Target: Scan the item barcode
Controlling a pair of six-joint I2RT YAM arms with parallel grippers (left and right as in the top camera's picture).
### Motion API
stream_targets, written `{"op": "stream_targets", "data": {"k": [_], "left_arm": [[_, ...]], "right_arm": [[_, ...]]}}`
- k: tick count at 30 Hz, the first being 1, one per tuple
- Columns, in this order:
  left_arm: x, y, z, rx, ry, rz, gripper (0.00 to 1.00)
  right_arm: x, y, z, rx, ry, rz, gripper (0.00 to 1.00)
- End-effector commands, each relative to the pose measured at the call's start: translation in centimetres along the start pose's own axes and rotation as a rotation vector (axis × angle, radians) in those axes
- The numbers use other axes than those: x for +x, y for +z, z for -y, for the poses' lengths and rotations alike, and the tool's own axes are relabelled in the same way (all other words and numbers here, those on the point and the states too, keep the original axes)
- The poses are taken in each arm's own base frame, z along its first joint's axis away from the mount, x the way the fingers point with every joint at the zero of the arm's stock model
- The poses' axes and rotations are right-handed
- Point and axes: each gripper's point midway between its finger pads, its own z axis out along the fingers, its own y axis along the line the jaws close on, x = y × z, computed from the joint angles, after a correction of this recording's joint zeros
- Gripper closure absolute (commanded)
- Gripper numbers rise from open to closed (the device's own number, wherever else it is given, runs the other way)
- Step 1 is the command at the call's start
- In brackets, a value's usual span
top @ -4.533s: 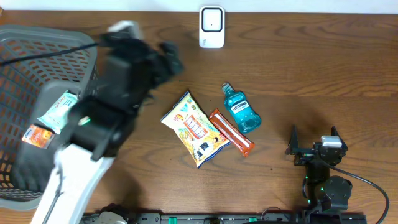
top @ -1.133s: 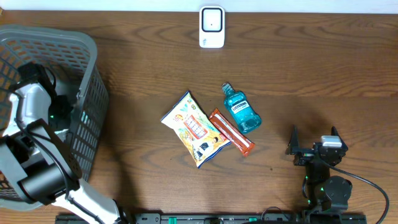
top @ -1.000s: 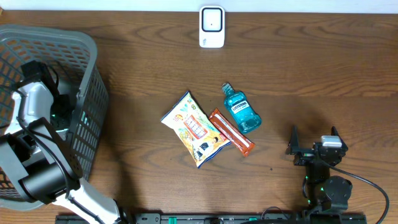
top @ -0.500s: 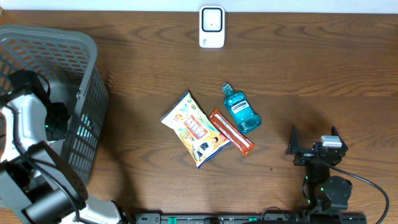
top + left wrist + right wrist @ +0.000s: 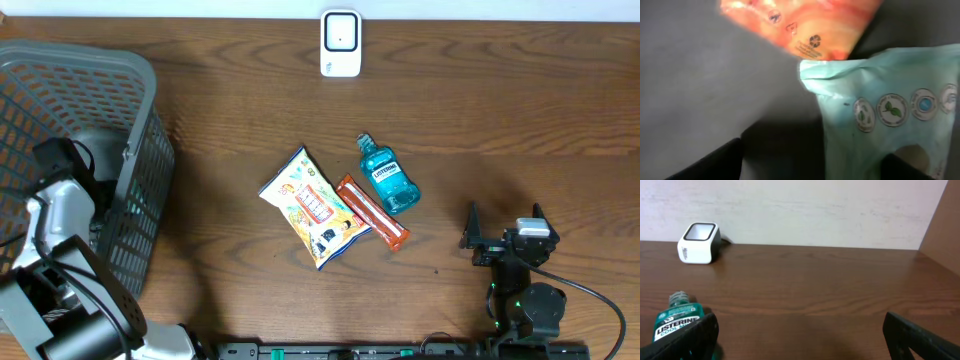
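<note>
So, the mint-green packet and orange packet lie in the basket under my left gripper, jaws apart, gripping nothing; snack bag, orange bar and Listerine bottle wait well right of the basket, probably unscanned; right gripper open, empty

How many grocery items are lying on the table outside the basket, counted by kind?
Snack bag: 1
Mouthwash bottle: 1
Orange bar packet: 1
Total: 3

Left tool inside basket, mesh walls close, teal packet, orange packet beneath, bare table before right tool
</note>
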Motion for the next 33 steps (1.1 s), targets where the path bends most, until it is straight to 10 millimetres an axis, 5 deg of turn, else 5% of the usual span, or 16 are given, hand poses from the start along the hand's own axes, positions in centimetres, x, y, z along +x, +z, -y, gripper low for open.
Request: {"op": "stream_targets", "data": {"k": [1, 7, 10, 13, 20, 33], "left_arm": [[3.1, 3.3, -3.4, -0.08, 0.089, -0.101, 0.37], [4.0, 4.4, -4.3, -0.07, 0.094, -0.109, 0.45], [4.2, 4.6, -4.7, -0.074, 0.094, -0.11, 0.17], [4.1, 4.7, -4.4, -0.062, 0.094, -0.105, 0.01], [4.5, 4.0, -1.3, 0.066, 0.121, -0.161, 0.02], [2.1, -1.9, 3.4, 0.295, 0.116, -0.074, 0.02]], "right_arm": [[0.0, 0.0, -0.3, -0.014, -0.009, 0.002, 0.01], [0.0, 0.0, -0.3, -0.014, -0.009, 0.001, 0.01], [0.0, 0.0, -0.3, -0.014, -0.009, 0.002, 0.01], [0.0, 0.0, -0.3, -0.014, -0.009, 0.001, 0.01], [0.0, 0.0, -0.3, -0.014, -0.009, 0.001, 0.01], [0.0, 0.0, -0.3, -0.014, -0.009, 0.001, 0.01]]}}
